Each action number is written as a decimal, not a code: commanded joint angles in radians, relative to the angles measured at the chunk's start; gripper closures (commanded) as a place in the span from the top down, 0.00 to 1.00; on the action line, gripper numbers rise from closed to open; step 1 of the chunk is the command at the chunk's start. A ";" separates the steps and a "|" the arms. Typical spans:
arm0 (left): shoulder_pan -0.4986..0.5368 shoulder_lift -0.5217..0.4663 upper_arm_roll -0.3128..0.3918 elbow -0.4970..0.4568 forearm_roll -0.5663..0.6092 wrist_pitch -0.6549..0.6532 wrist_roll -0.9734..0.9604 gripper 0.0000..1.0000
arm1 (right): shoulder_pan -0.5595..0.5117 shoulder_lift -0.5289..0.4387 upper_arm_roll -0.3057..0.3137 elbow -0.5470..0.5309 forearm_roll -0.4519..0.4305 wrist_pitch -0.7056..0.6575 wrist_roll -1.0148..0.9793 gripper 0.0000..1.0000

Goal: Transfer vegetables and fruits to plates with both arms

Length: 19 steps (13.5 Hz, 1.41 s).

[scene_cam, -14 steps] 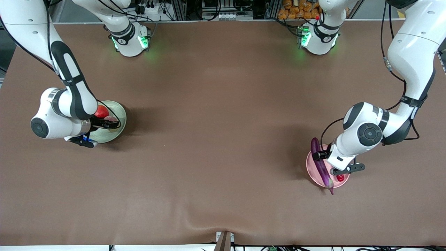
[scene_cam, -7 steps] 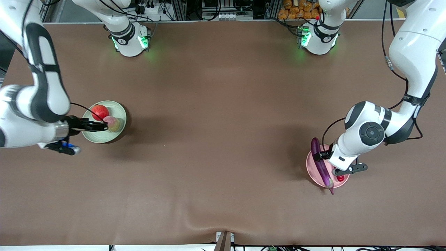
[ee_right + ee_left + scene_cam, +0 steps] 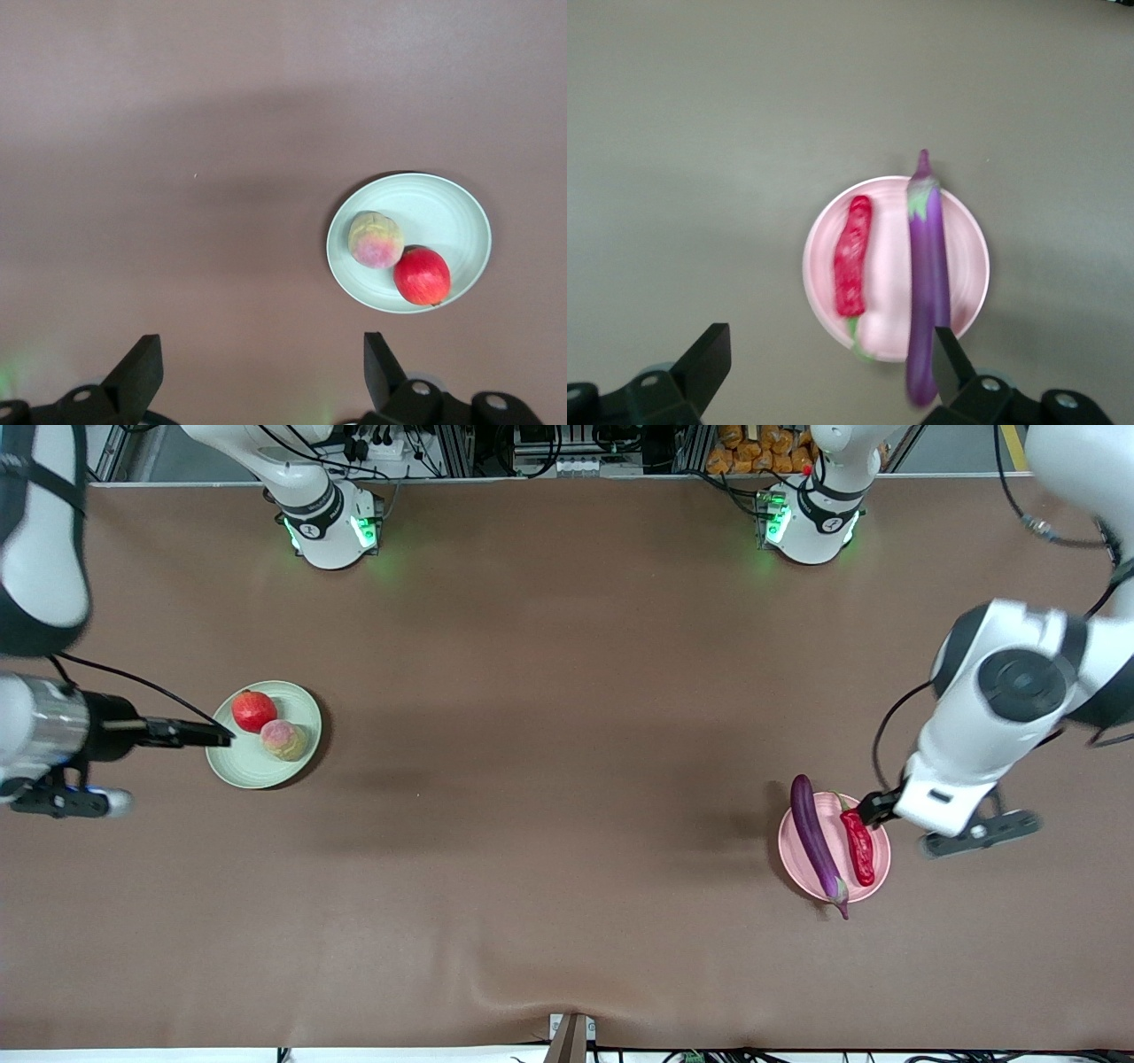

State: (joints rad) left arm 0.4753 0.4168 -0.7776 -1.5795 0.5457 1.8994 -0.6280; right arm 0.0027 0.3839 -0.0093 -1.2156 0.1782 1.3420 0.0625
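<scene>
The pale green plate (image 3: pixel 248 769) holds the red pomegranate-like fruit (image 3: pixel 254 710) and the peach (image 3: pixel 283 740), side by side. My right gripper (image 3: pixel 220 735) is open and empty, raised over that plate's rim. The pink plate (image 3: pixel 791 850) holds the purple eggplant (image 3: pixel 817 841) and the red chili pepper (image 3: pixel 858 848), lying side by side. My left gripper (image 3: pixel 870 808) is open and empty, raised over this plate's rim. The left wrist view shows my left gripper (image 3: pixel 828 359), the pink plate (image 3: pixel 886 266), the chili (image 3: pixel 852 257) and the eggplant (image 3: pixel 928 274). The right wrist view shows my right gripper (image 3: pixel 261 359), the green plate (image 3: pixel 443 217), the peach (image 3: pixel 376 239) and the pomegranate (image 3: pixel 422 275).
The brown table cover (image 3: pixel 567 779) spreads between the two plates. The two green-lit arm bases (image 3: pixel 332 527) stand along the table's edge farthest from the front camera. The eggplant's stem end overhangs the pink plate's rim nearest the front camera.
Both arms have lifted and drawn back from their plates toward the table's ends. The peach and the chili, partly covered before, now show fully on their plates.
</scene>
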 commanded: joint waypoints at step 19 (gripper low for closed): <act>-0.380 -0.442 0.627 0.011 -0.569 -0.298 0.458 1.00 | -0.050 -0.367 0.031 -0.171 -0.143 -0.003 -0.201 1.00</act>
State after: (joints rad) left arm 0.1537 0.0860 -0.2130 -1.4283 0.0021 1.5807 -0.1871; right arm -0.0370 0.0068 0.0137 -1.4200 0.0412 1.3617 -0.1142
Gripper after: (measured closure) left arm 0.000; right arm 0.000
